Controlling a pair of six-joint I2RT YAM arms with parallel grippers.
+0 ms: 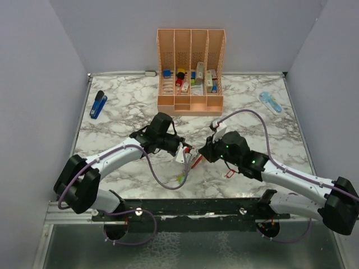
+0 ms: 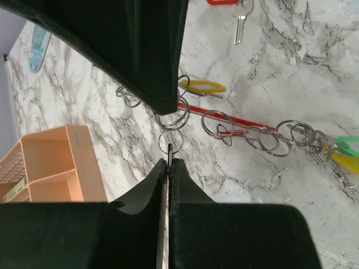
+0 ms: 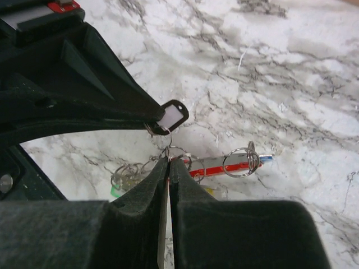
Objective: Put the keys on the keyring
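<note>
My left gripper is shut on a thin black-rimmed white key tag, seen edge-on between its fingers. A small split ring hangs from the tag. My right gripper is shut on that ring just below the tag. Both grippers meet above the table's middle. Under them lies the red keyring with its grey side, and a split ring is around it. A chain of split rings carries yellow and green tags.
A separate key with a red tag lies near my right arm. An orange desk organizer with small items stands at the back. A blue stapler-like object lies far left and a light blue object far right.
</note>
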